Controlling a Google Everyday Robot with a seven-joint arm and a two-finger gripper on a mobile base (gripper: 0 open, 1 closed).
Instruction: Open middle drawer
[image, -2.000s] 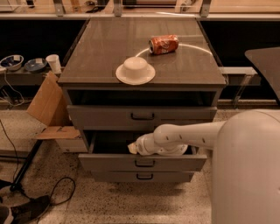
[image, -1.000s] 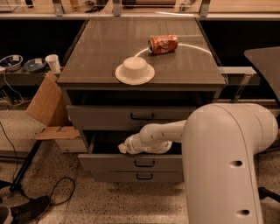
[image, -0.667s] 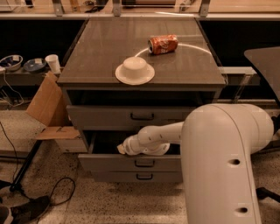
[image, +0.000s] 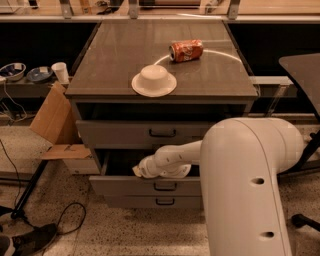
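Observation:
A grey cabinet (image: 90, 90) holds three drawers. The middle drawer (image: 125, 186) stands pulled out toward me, its inside dark, and its small black loop handle (image: 164, 187) shows on the front panel. My white arm reaches in from the right. Its gripper (image: 138, 171) sits just over the top edge of the pulled-out front, left of the handle. The top drawer (image: 115, 133) and the bottom drawer (image: 130, 201) are closed. My arm's large white body hides the right part of all three fronts.
On the cabinet top lie a white bowl (image: 154, 80) and a tipped red soda can (image: 186, 50). A cardboard box (image: 54, 122) leans at the left, with a paper cup (image: 61, 72) and bowls (image: 12, 71) behind it. Cables (image: 65, 220) lie on the floor. A dark table (image: 302, 67) stands at the right.
The gripper has slid a little to the left along the pulled-out drawer's top edge, and my arm's body now fills more of the lower right. The drawer stays pulled out.

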